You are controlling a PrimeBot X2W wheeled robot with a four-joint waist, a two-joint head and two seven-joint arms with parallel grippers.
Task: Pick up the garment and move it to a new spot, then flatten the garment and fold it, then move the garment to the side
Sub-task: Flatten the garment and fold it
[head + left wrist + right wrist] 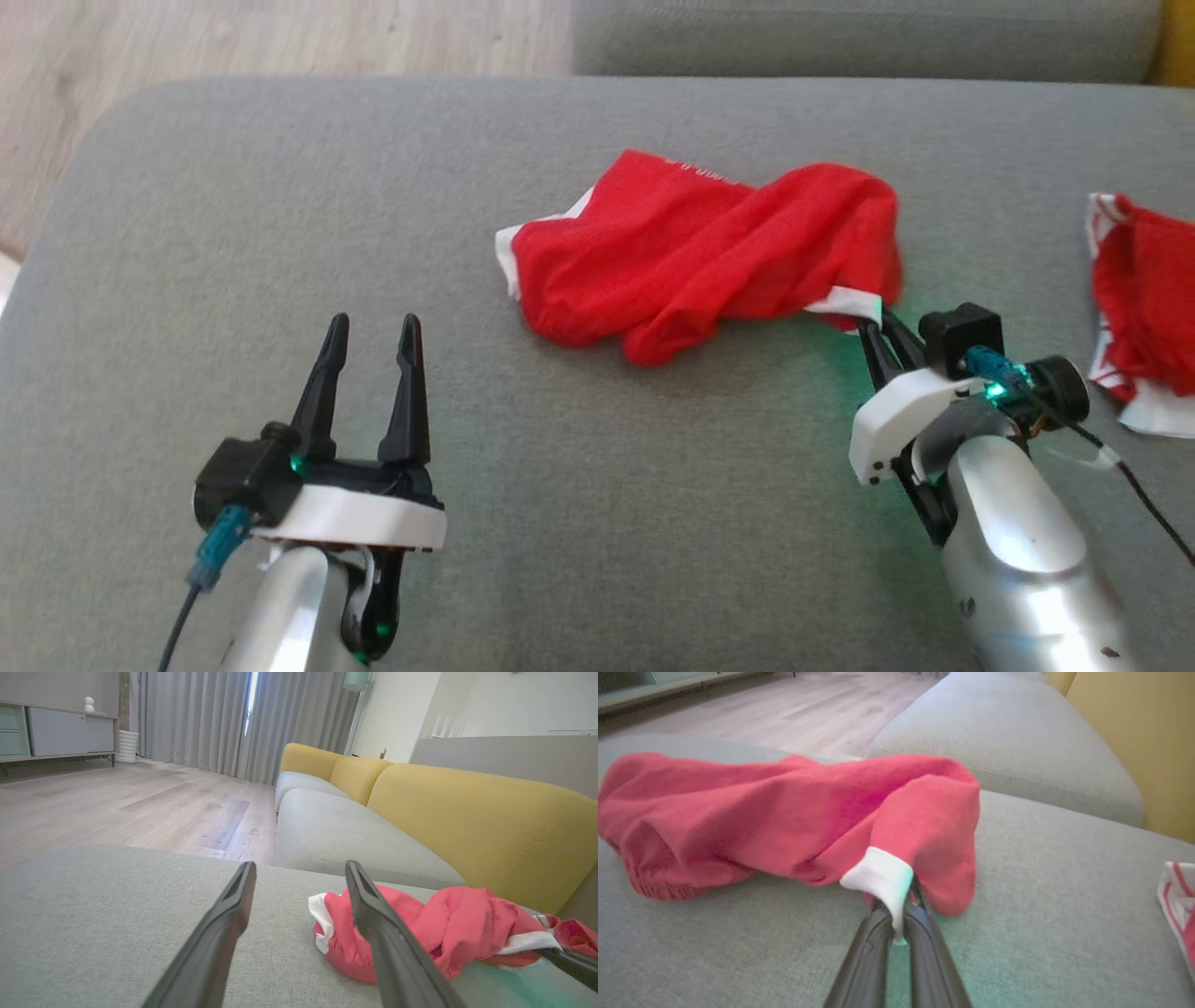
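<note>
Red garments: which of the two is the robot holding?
The middle garment; the right gripper pinches its white hem. The other garment lies apart, far right.

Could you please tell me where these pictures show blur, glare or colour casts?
Head view: green light spills on the cushion by the right gripper, and the right edge of the garment is smeared. Left wrist view: sharp, with a bright window slit between curtains. Right wrist view: soft throughout, a green tint beside the fingers.
</note>
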